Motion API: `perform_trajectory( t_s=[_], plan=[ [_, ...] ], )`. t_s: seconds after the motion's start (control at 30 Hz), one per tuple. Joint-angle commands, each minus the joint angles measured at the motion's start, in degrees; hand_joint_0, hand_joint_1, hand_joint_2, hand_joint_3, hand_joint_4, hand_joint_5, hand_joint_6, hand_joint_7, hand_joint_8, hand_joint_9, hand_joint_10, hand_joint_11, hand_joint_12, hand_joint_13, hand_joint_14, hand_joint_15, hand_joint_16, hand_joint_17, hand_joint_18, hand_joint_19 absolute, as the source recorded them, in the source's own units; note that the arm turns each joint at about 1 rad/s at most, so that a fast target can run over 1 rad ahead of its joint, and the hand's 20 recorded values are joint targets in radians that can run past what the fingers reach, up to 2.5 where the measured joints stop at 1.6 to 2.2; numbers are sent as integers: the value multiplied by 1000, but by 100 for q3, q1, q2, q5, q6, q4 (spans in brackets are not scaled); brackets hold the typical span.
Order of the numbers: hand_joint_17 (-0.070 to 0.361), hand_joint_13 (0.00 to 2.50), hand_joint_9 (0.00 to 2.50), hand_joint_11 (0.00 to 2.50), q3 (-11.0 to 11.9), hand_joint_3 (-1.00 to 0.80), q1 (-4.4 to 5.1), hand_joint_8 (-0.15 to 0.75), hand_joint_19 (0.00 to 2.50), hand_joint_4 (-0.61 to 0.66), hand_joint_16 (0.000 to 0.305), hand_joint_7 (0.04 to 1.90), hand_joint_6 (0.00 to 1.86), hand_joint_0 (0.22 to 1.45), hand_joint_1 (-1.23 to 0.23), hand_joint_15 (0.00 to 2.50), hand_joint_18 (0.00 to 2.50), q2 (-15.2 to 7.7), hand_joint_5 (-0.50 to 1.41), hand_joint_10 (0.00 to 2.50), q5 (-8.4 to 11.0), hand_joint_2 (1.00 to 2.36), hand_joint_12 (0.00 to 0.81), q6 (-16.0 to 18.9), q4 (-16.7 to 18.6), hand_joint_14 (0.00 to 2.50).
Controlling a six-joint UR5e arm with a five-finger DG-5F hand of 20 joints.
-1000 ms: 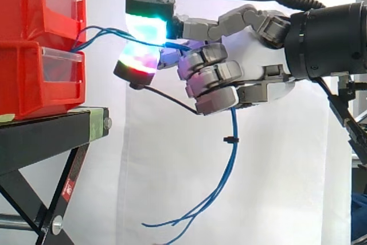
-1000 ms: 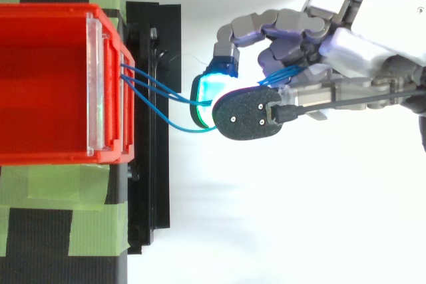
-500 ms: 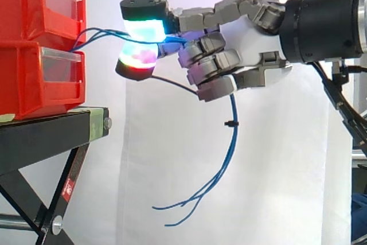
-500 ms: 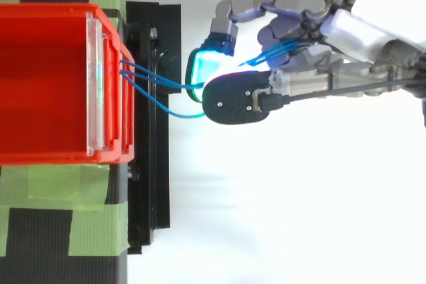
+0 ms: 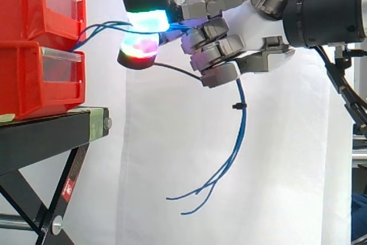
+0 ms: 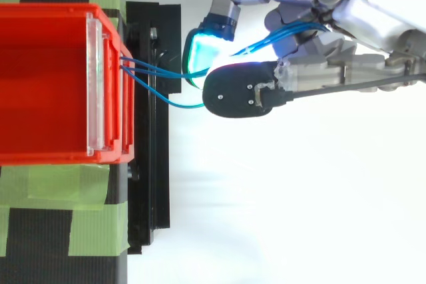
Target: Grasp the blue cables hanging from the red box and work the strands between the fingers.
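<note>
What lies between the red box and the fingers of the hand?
Blue cables span that gap from red box to fingers; the top view shows it.

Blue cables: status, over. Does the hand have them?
Hand shut on blue cables, strands pinched between pads. Cables span from red box to hand, loose ends dangling below. Nothing in the way.

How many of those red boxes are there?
2, stacked on the black stand: the upper red box and the lower red box under it. More may be hidden past the picture's left edge.
</note>
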Motion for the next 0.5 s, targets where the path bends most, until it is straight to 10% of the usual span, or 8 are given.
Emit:
perform_trajectory(
  t_s=[0.0,0.23,0.47],
  plan=[
    [131,1005,816,2295,-3,100,0,362,1483,168,58,1333,226,976,-658,1461,1396,-1,387,2500,-4,1081,407,-10,1,2500],
    [131,1005,816,2295,-3,141,0,362,1483,192,58,1293,313,1008,-691,1461,1396,-1,345,2500,-4,1000,407,-53,1,2500],
    [131,1005,816,2295,-3,-278,0,362,1483,203,58,1298,266,875,-672,1461,1396,-1,288,2500,14,1015,407,-97,10,2500]
  ],
)
